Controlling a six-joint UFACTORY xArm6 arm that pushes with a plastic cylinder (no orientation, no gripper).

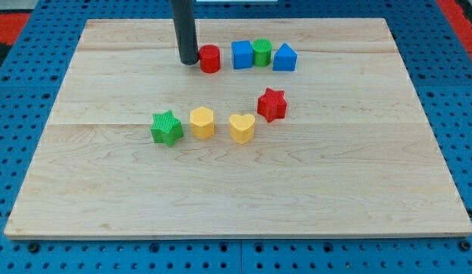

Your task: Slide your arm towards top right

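Camera view: one overhead-angled view is showing a pale wooden counter (236, 190) lying on a blue pegboard base (23, 84).
Rod: a straight dark rod is coming down from the view's top edge, left of centre.
My tip (189, 62): it is resting on the counter in the upper part, just left of the red cylinder (210, 58), touching it or very nearly so; the exact contact cannot be told.
Fingers: the arm is carrying no fingers, only the rod, so no open or closed state is applying.
Upper row: running toward the view's right from the red cylinder are sitting a blue cube (242, 55), a green cylinder (261, 52) and a blue angular block (285, 58), the last three packed closely together.
Lower row: a green star (167, 127), a yellow hexagon (202, 122) and a yellow heart (241, 128) are lying in a line near the counter's middle, each slightly apart from the next.
Red star (272, 104): it is sitting just above and right of the yellow heart, apart from it.
Top right corner of the counter: it is lying well apart from my tip, beyond the upper row.
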